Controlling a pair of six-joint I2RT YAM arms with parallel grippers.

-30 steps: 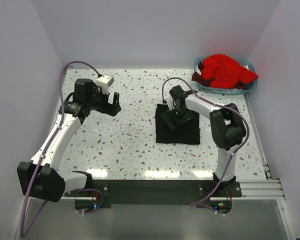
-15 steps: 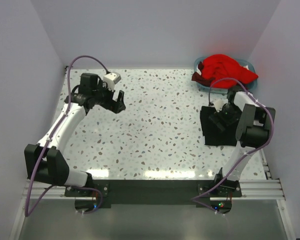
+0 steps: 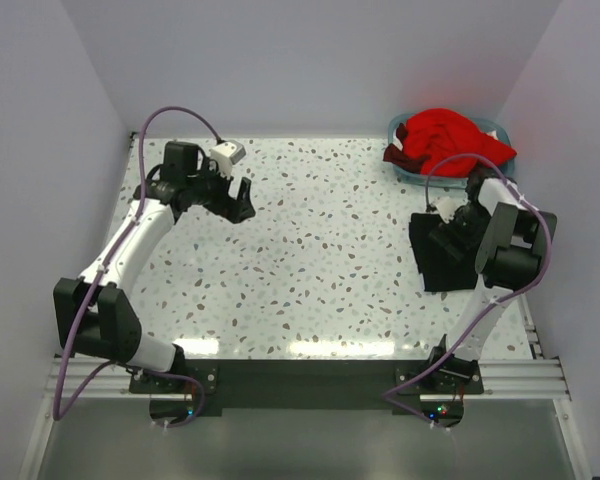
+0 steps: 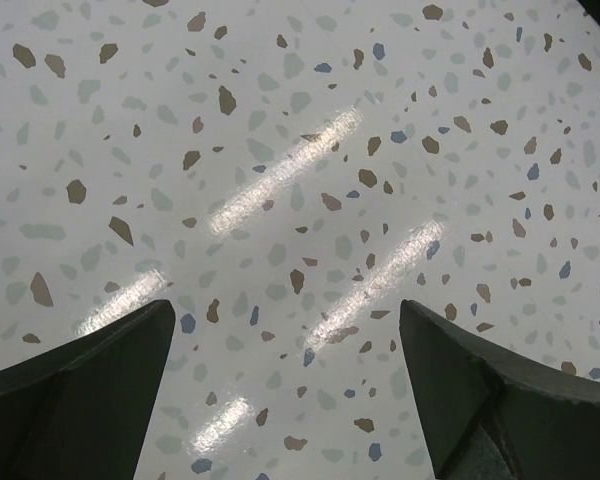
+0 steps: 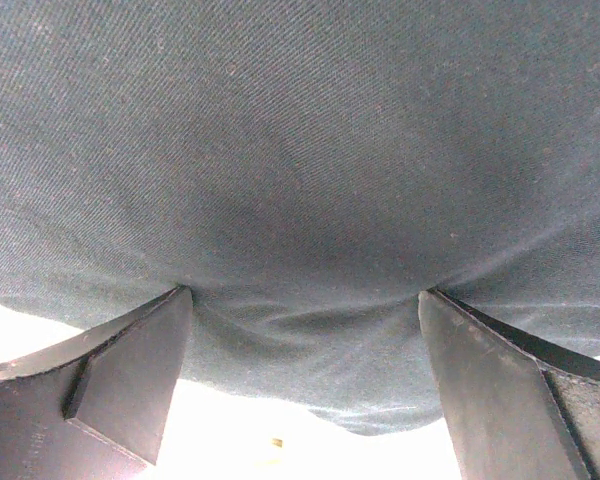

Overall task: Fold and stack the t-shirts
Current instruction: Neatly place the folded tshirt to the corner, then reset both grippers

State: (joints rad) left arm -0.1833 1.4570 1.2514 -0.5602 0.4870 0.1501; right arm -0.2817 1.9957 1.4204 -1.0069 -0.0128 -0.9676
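Note:
The folded black t-shirt [image 3: 436, 264] lies flat at the right side of the table, in front of the basket. My right gripper [image 3: 458, 226] is open and pressed down on the shirt's far part; in the right wrist view the dark cloth [image 5: 300, 150] fills the frame and bunches between the spread fingers of the right gripper [image 5: 305, 300]. The red t-shirt [image 3: 448, 140] lies crumpled in the light blue basket [image 3: 497, 125] at the back right. My left gripper [image 3: 242, 204] is open and empty above the bare table at the back left, as the left wrist view also shows [image 4: 285, 330].
The speckled white table [image 3: 310, 270] is walled at the back and on both sides. The basket stands in the back right corner, close behind the black shirt. A metal rail [image 3: 510, 375] runs along the near edge by the arm bases.
My right gripper has slid the black t-shirt from the table's middle to the right side. My left gripper has moved a little to the right along the back.

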